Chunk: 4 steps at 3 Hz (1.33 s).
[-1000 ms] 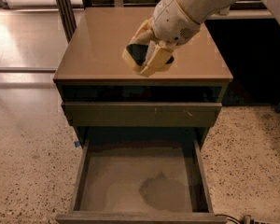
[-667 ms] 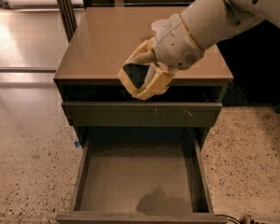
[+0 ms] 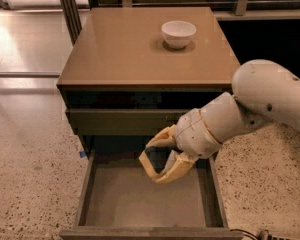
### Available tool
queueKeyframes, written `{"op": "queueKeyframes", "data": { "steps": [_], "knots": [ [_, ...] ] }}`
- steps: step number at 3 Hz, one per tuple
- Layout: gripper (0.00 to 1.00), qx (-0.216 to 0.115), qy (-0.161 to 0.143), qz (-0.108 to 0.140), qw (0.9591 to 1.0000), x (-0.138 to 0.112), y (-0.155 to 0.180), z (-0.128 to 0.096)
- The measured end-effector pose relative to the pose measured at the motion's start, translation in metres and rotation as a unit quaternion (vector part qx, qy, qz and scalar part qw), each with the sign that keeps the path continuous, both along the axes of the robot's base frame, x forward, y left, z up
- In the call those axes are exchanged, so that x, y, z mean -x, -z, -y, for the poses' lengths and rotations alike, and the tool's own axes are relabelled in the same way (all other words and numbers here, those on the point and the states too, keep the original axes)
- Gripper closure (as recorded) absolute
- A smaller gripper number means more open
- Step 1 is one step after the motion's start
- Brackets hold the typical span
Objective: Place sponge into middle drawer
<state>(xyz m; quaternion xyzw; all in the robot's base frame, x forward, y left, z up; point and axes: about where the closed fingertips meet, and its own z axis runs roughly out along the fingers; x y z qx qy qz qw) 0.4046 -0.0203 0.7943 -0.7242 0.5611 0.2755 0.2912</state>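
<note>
Over the open middle drawer [image 3: 115, 199], the robot's claw [image 3: 149, 155] now hangs low in front of the cabinet. Its two pale fingers are closed around the sponge [image 3: 159, 159], of which we see only a dark patch between them. A second ago the same claw was held above the tabletop [image 3: 115, 59], near the cabinet's front edge. It has since swung forward and down, past the shut upper drawer [image 3: 120, 121], and now sits over the middle rear part of the drawer's bare grey-brown floor. The move has also uncovered a white bowl [image 3: 178, 33] standing toward the back of the tabletop. We judge the carry nearly done: the sponge lies within the drawer's outline but appears still gripped and clear of the floor. What remains is a short lowering and a release.
</note>
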Motion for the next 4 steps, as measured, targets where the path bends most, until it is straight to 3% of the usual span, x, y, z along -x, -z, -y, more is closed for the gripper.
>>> {"op": "queueKeyframes", "data": {
  "steps": [1, 2, 3, 4],
  "knots": [
    [1.0, 0.081, 0.028, -0.052, 0.995, 0.016, 0.092, 0.005],
    [1.0, 0.081, 0.028, -0.052, 0.995, 0.016, 0.092, 0.005],
    [1.0, 0.104, 0.065, -0.068, 0.9901, 0.005, 0.133, 0.015],
    [1.0, 0.137, 0.126, -0.08, 0.9792, -0.03, 0.191, 0.03]
  ]
}}
